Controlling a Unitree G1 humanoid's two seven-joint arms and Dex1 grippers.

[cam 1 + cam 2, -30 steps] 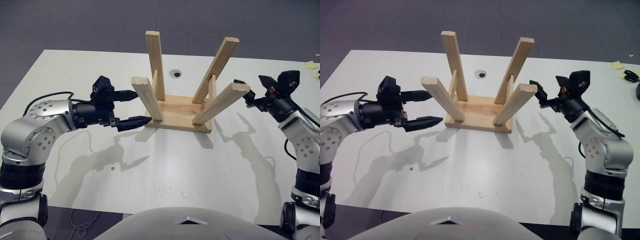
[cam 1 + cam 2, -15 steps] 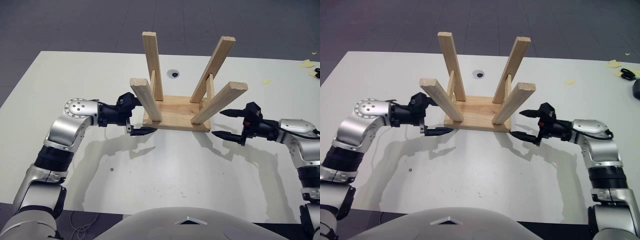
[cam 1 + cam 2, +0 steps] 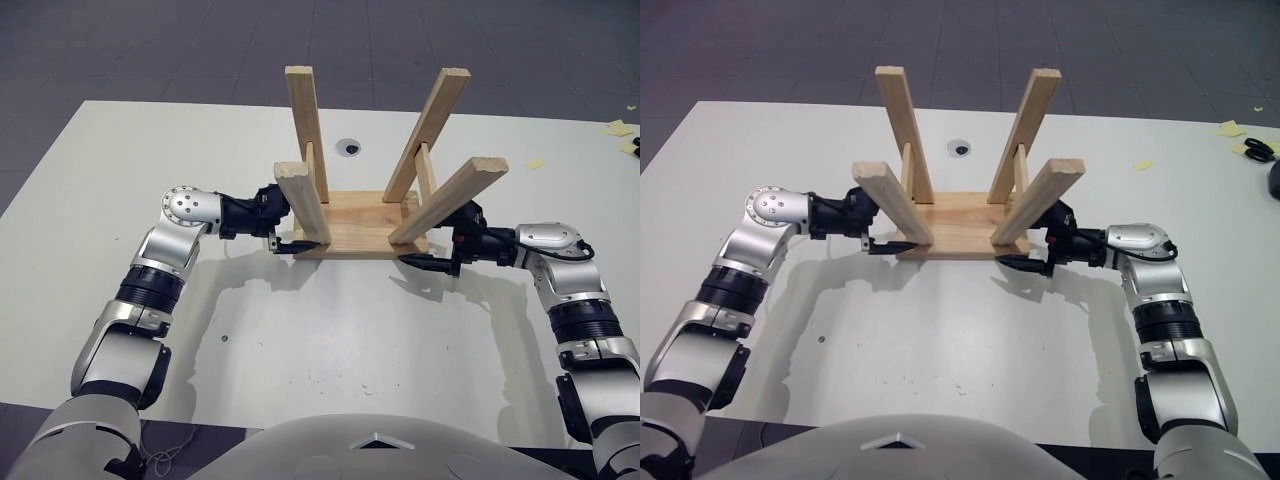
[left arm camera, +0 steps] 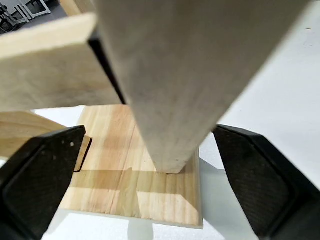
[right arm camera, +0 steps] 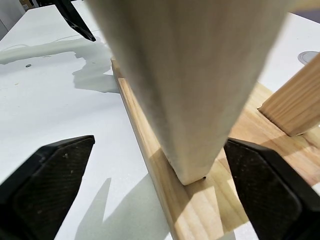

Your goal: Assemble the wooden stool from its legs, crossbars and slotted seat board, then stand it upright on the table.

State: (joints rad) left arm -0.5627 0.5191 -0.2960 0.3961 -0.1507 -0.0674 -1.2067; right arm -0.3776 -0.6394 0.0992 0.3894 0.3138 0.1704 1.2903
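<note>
Stool sits upside down mid-table, seat board flat, 4 legs up. Vs 1 s ago I've got both arms in from wide out at the sides. L gripper now straddles the near-L leg at its base, fingers spread w/ gaps either side. R gripper same on the near-R leg, spread wide, nothing held.

Four wooden legs rise from one seat board, joined by two crossbars. One grommet lies beyond the board.
</note>
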